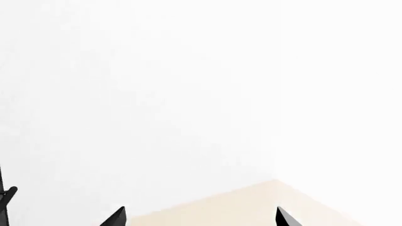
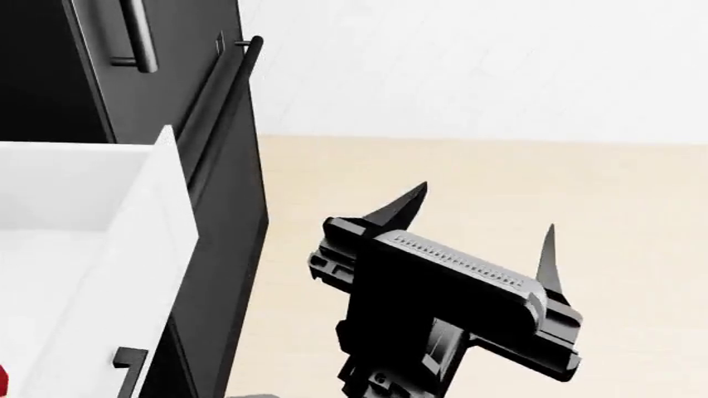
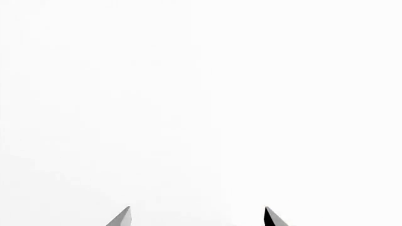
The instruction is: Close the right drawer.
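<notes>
White box drawer with its short black bar handle stands pulled out, left of your spread-fingered right claw; your left claw seemingly gapes too.

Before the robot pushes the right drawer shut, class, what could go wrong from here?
1. The right gripper is open, apart from the right drawer; a sideways swing may strike its side wall rather than its front.
2. A red object lies inside; a hard shove could shift it.
</notes>
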### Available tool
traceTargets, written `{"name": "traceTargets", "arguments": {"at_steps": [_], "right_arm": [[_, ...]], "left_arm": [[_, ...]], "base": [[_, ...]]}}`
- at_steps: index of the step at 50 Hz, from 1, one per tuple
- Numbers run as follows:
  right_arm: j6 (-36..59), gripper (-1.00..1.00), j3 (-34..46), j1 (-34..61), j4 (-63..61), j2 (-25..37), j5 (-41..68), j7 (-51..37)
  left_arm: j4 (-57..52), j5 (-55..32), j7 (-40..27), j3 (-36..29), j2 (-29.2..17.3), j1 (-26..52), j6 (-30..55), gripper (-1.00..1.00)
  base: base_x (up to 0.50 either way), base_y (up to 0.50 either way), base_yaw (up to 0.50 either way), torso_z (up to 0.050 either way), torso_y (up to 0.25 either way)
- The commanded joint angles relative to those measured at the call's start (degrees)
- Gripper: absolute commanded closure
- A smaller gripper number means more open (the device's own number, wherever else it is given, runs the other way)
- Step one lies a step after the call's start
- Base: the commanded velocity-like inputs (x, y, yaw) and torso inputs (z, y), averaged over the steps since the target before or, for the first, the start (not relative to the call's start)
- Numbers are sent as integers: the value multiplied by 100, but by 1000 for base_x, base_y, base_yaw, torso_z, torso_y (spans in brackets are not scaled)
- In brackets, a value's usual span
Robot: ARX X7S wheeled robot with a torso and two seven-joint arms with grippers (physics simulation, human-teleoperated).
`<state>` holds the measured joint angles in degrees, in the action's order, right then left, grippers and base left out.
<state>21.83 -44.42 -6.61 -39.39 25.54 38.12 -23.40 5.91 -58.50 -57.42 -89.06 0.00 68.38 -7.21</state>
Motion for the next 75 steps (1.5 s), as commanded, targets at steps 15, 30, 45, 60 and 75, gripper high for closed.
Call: {"name": "traceTargets", "arguments": {"at_steps": [15,30,45,60,75], "right_arm": [[143,-100,-518,-257,-168,-203,-28,167],[9,-100,-338,-286,-213,-250,-204,231],[-139,-100,-90,-311,-303,-296,-445,284],[-208,-100,257,-169,-142,-283,-689,274],[-280,-100,841,114,21,-251,-976,278]], "left_arm": [[1583,-238,681,3,0,-966,-609,-100],[3016,-333,1406,40,0,-1518,-1089,-100],[4765,-655,2231,104,0,-1717,-1549,-100],[5884,-1464,2733,159,0,-1778,-1928,-100],[6908,-1255,3204,1146,-213,-2177,-2099,-100]], "base": [[0,0,0,0,0],[0,0,0,0,0],[0,0,0,0,0],[0,0,0,0,0],[0,0,0,0,0]]}}
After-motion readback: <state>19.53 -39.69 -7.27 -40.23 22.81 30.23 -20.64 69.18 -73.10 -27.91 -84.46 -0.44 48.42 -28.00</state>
